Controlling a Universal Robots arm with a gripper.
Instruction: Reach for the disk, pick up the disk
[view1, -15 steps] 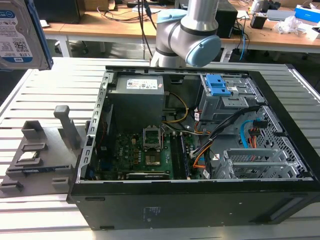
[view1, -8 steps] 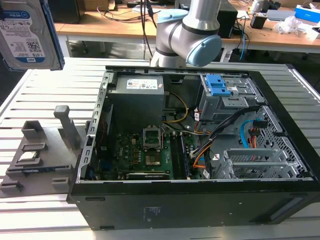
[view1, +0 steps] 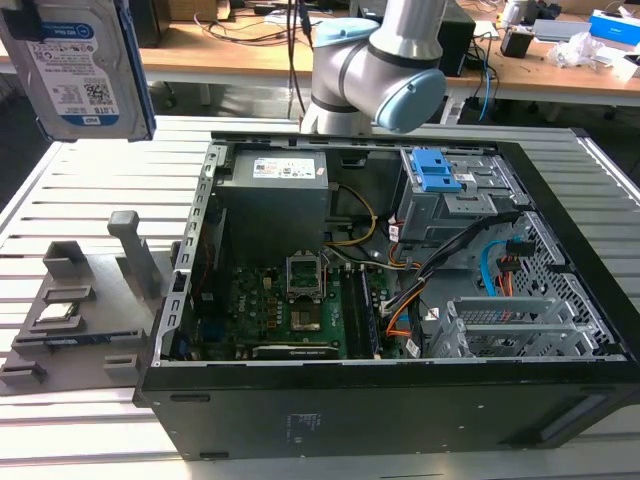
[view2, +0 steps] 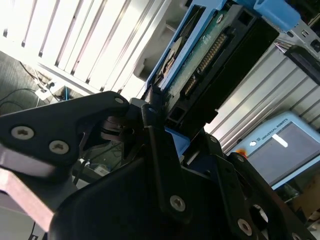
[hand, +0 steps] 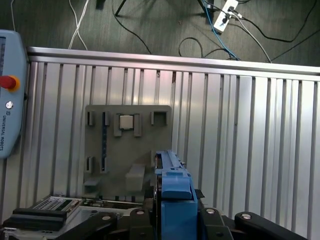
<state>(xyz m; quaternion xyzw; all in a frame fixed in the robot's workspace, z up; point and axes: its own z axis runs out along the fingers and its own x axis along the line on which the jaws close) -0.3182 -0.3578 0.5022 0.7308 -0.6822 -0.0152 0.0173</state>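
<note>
In the exterior view the disk (view1: 80, 70) hangs in the air well above the slatted bench (view1: 100, 170). It is upright, with its white-and-blue label facing the camera and a blue rail down the edge toward the exterior view's right. Its long axis runs up and down. Lower down, toward the exterior view's right, an open computer case (view1: 400, 300) lies on the bench. It holds a power supply (view1: 275, 180), the motherboard (view1: 290, 310), bundled cables and a blue drive bracket (view1: 435, 168) in the drive cage. A slotted grey fixture plate (view1: 80, 300) sits just beside the case. The arm (view1: 385, 60) rises behind it.

In the first wrist view the end effector (hand: 175, 220) is closed on the disk, with black fingers (hand: 212, 220) on either side of its blue-railed edge. The disk is seen edge-on, and its long axis points away from the end effector toward the bench. Far beneath lies the fixture plate, with a processor chip (hand: 125, 121) in one pocket. A teach pendant (hand: 10, 90) rests off to one side.

In the second wrist view the disk extends straight out from between the clamped fingers. Its green circuit-board face and connector pins are showing.
</note>
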